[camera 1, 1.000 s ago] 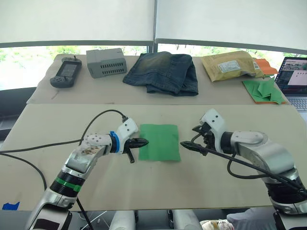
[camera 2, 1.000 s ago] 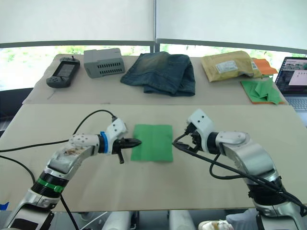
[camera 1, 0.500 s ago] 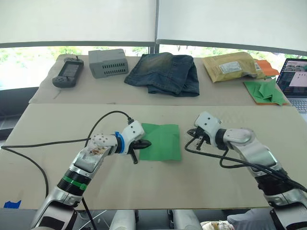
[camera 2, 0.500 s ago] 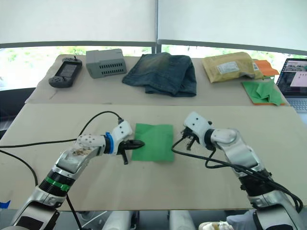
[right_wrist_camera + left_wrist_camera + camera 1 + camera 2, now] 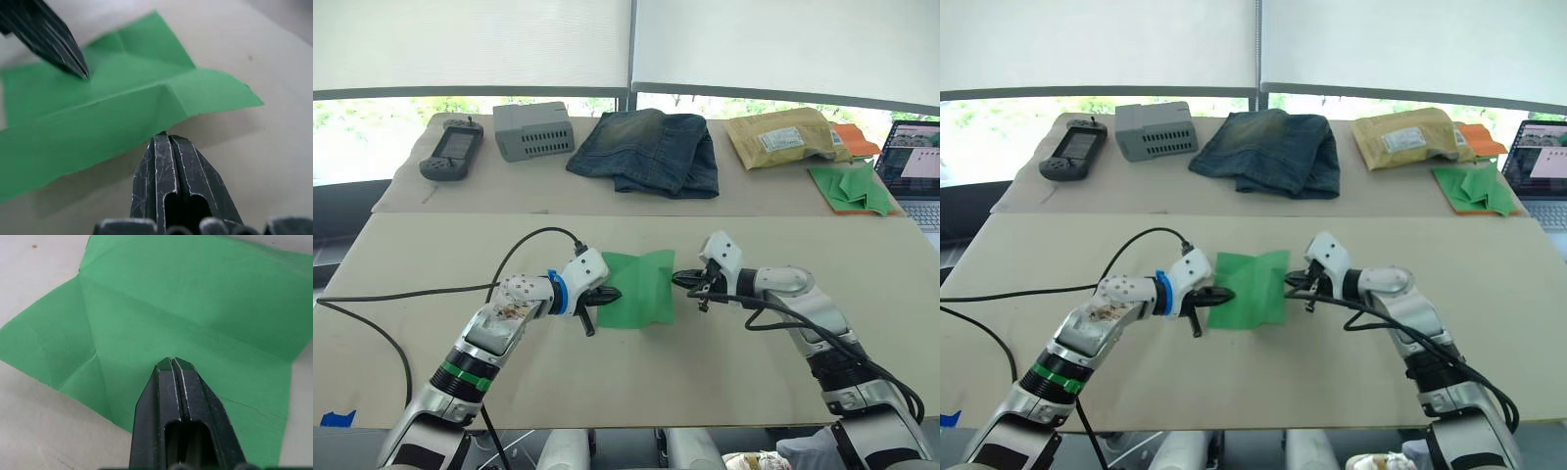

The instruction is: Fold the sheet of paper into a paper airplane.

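Right wrist view shows the right gripper (image 5: 163, 134), fingers together, lifting the sheet of paper (image 5: 122, 112) at its 3 o'clock edge while the left gripper (image 5: 172, 361), fingers together, pins its 9 o'clock side, so a slip could skew the fold.

Beige tables (image 5: 431, 362) beneath blind-covered windows (image 5: 470, 44).

The laptop (image 5: 917, 168) was cut off by the right edge of the head view, its screen too small to read. Behind the padded envelope (image 5: 779, 136) an orange sheet (image 5: 858, 138) showed only a corner (the rest hidden).
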### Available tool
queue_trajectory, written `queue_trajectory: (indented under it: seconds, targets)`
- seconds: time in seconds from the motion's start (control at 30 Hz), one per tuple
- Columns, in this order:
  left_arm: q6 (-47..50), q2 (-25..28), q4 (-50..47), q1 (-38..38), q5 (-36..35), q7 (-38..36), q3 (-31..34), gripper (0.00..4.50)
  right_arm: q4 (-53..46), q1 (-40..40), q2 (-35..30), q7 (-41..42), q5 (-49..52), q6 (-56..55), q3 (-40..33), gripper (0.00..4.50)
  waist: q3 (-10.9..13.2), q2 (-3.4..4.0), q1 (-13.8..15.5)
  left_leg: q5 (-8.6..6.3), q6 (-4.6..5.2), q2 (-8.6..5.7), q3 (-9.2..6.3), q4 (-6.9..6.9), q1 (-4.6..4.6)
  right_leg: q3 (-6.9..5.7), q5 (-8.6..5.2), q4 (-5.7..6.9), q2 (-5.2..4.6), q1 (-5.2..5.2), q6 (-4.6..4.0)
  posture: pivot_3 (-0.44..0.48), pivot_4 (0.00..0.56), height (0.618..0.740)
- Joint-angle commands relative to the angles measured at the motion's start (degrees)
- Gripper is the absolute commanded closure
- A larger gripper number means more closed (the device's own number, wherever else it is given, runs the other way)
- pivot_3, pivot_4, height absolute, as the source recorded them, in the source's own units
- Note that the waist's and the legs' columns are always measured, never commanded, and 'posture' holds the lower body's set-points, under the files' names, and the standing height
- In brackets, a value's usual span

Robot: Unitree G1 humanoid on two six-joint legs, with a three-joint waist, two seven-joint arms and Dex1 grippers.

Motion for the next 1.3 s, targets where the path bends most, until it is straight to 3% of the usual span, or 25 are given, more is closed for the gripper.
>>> queue_trajectory:
  seconds: [0.03, 0.53, 0.7, 0.93, 1.1, 1.3]
  targets:
    - [2.75, 0.21, -0.66, 1.98, -0.16, -0.24, -0.48, 4.5, -3.66, -0.03, 0.3, 1.31, 4.13, 1.51, -4.01, 4.47, 0.0, 0.0, 0.0, 0.0, 0.0, 0.0, 0.0, 0.0, 0.0, 0.0, 0.0, 0.0, 0.0, 0.0, 0.0, 0.0, 0.15, 0.728]
    - [4.47, 0.0, -2.06, 3.94, -1.19, 1.64, 3.63, 4.5, -7.46, 0.55, 8.29, -1.39, 7.58, 7.18, -2.36, 4.47, -0.01, 0.01, -0.37, 0.0, 0.0, 0.03, -0.04, -0.02, 0.0, -0.02, 0.0, 0.01, 0.01, -0.01, -0.01, 0.0, 0.15, 0.728]
    - [7.32, 1.01, -5.33, 7.76, -4.49, 3.58, 9.75, 4.5, -2.57, -0.83, 9.76, -1.89, 0.94, 2.81, 3.72, 4.47, -0.01, 0.02, -1.23, 0.0, -0.01, 0.07, -0.08, -0.05, 0.02, -0.02, 0.0, 0.03, 0.05, -0.03, -0.01, 0.0, 0.15, 0.728]
    - [10.03, 0.6, -9.26, 12.99, -7.6, 6.68, 14.17, 4.5, 1.81, -3.27, 12.42, -1.16, -1.11, 0.87, 4.7, 4.47, -0.01, 0.02, -1.56, 0.0, -0.01, 0.08, -0.46, -0.11, 0.02, -0.02, 0.0, 0.09, -0.01, -0.11, -0.03, 0.0, 0.15, 0.728]
    - [10.83, -0.35, -10.62, 13.01, -8.71, 8.71, 14.23, 4.5, 3.99, -5.16, 13.68, -0.28, -2.7, 0.09, 5.96, 4.47, -0.01, 0.02, -1.47, 0.0, -0.01, 0.06, -0.47, -0.11, 0.02, -0.03, 0.0, 0.08, -0.04, -0.09, -0.04, 0.0, 0.15, 0.728]
    - [11.01, -2.34, -9.65, 10.99, -13.24, 11.52, 22.28, 4.5, 9.04, -6.17, 14.49, -1.59, -6.69, 1.64, 9.08, 4.47, -0.01, 0.02, -1.72, 0.0, -0.01, 0.06, -0.48, -0.11, 0.03, -0.05, 0.02, 0.1, -0.08, -0.11, -0.07, 0.0, 0.15, 0.728]
